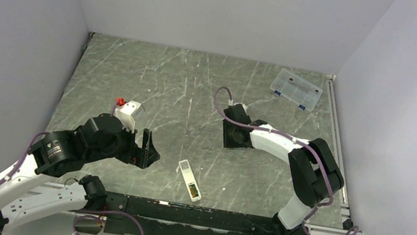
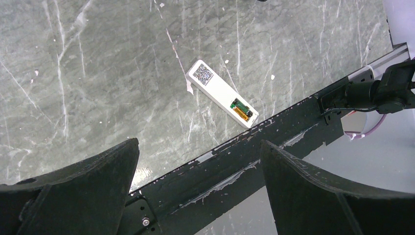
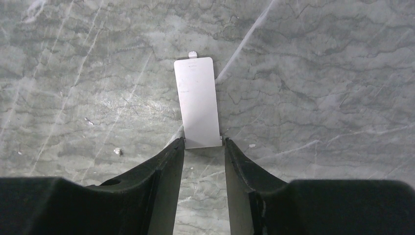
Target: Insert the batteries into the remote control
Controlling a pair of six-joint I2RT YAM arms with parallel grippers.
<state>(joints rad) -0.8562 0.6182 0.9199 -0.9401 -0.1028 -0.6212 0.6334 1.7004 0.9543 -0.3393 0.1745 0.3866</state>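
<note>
The remote control (image 1: 189, 180) (image 2: 222, 94) is a slim white bar lying flat near the table's front edge, recess side up. Both batteries (image 2: 242, 109), one green and one gold, sit side by side in its recess at the near end. My left gripper (image 1: 151, 151) (image 2: 199, 143) hovers left of the remote, wide open and empty. My right gripper (image 1: 233, 136) (image 3: 204, 140) points down at mid-table. Its fingertips press both sides of the near end of a flat white cover piece (image 3: 196, 102) lying on the marble.
A clear compartment box (image 1: 296, 89) stands at the back right. A black rail (image 1: 189, 214) (image 2: 274, 142) runs along the table's near edge, just beside the remote's battery end. Grey walls enclose the left, back and right.
</note>
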